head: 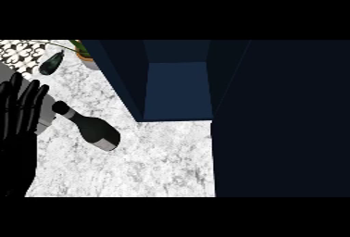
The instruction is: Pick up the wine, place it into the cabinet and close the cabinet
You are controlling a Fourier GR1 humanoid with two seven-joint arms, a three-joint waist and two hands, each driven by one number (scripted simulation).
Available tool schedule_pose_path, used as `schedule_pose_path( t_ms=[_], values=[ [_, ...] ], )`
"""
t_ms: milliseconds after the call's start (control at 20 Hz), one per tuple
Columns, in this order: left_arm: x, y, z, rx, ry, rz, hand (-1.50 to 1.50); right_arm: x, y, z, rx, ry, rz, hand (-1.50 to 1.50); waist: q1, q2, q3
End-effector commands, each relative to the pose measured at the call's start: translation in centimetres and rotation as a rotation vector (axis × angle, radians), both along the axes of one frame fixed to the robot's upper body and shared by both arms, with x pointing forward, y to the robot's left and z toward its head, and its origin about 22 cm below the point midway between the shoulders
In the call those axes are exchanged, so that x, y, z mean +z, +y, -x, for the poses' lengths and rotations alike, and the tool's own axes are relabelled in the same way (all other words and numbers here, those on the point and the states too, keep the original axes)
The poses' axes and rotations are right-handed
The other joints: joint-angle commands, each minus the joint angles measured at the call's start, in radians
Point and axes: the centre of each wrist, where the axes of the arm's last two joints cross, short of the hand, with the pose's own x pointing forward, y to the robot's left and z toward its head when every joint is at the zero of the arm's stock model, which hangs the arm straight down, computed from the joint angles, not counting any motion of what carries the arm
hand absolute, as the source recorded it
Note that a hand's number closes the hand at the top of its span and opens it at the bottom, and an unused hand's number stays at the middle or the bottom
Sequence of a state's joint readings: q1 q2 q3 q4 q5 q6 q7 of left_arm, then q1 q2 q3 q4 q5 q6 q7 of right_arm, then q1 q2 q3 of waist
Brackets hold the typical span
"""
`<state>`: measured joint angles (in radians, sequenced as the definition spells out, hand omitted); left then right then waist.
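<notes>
A dark, slim-necked glass wine bottle point(94, 128) sits on the speckled marble counter point(157, 162). My black left hand point(16, 121) rests just left of it, fingers straight.

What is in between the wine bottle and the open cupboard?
Only bare marble counter lies between the wine bottle and the open cabinet. Nothing else stands on that stretch, as the head view shows.

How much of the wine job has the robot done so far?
Nothing looks done yet. The wine bottle is on the marble counter, outside the open cabinet. Nothing is in hand: the left hand rests open at the left edge, beside the bottle. Left: pick it up, put it inside, close the cabinet.
</notes>
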<state>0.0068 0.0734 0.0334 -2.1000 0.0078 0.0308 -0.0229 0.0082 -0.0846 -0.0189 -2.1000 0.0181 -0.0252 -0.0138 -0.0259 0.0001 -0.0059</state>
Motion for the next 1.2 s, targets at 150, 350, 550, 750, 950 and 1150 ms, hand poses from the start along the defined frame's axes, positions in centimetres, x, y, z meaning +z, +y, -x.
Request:
schedule_pose_path(
  t_ms=[150, 350, 550, 750, 950, 1150],
  values=[
    [-1.4, 0.0, -0.8, -0.221, 0.046, 0.039, -1.5, -1.0, -1.0, 1.3, 0.077, 0.028, -0.008, -1.5, 0.022, -0.001, 0.006],
    [-2.6, -3.1, -1.3, -0.453, 0.228, 0.299, -1.5, -0.6, 1.9, 2.7, 0.328, 0.159, 0.014, -1.5, 0.009, 0.0, 0.004],
    [0.1, -1.6, 0.0, -0.498, 0.285, 0.329, -1.5, 1.0, 0.8, 4.8, 0.331, 0.183, -0.002, -1.5, 0.022, -0.004, 0.006],
    [2.3, -1.3, 0.6, -0.497, 0.288, 0.344, -1.5, 2.2, 0.5, 4.8, 0.341, 0.177, -0.003, -1.5, 0.026, -0.001, 0.006],
    [5.0, -2.8, 1.0, -0.513, 0.279, 0.364, -1.5, 5.8, 1.6, 7.3, 0.351, 0.175, 0.001, -1.5, 0.023, -0.001, 0.006],
    [6.4, -2.0, 3.4, -0.489, 0.256, 0.369, -1.5, 5.9, 1.5, 5.9, 0.33, 0.159, 0.0, -1.5, 0.028, -0.002, 0.006]
  ],
)
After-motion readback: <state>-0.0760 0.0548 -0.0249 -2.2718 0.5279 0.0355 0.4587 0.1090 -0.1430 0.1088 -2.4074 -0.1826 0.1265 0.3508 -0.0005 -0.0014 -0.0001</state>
